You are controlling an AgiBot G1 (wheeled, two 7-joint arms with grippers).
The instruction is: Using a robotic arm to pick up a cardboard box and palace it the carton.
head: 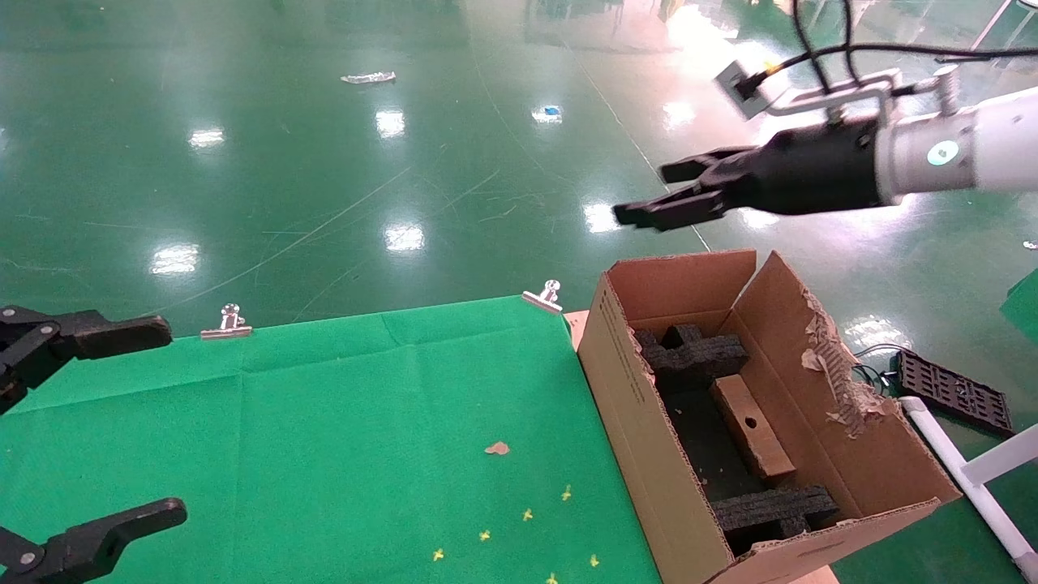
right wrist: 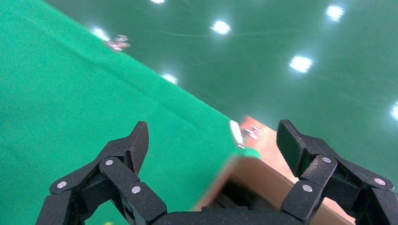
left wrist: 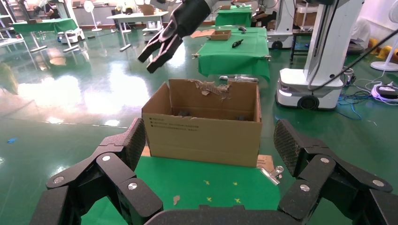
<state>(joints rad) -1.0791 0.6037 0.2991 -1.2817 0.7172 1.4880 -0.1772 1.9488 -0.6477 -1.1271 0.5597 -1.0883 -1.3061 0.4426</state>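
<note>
Head view: the cardboard box (head: 752, 425) lies inside the carton (head: 641, 405) at lower right, wedged between black foam inserts (head: 693, 353). The right gripper (head: 661, 195) hovers above, fingers apart and empty.

Left wrist view: the left gripper (left wrist: 209, 140) idles over the tabletop (left wrist: 206, 180), fingers apart.

Right wrist view: the carton's rim sits below spread fingers (right wrist: 133, 140).

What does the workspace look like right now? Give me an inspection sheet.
Surface: green cloth-covered table, held by silver binder clips.
Job's things: small reddish-brown cardboard box with a round hole lies inside the large tan corrugated carton, between black foam inserts; one carton flap torn.
Clutter: brown scrap and yellow marks on the cloth.
Grippers: right gripper open, empty, above the carton; left gripper open, empty, over the table's left edge.
Cables: black cable looping over the right wrist.
Surroundings: glossy green floor, black grid tray beside the carton.
</note>
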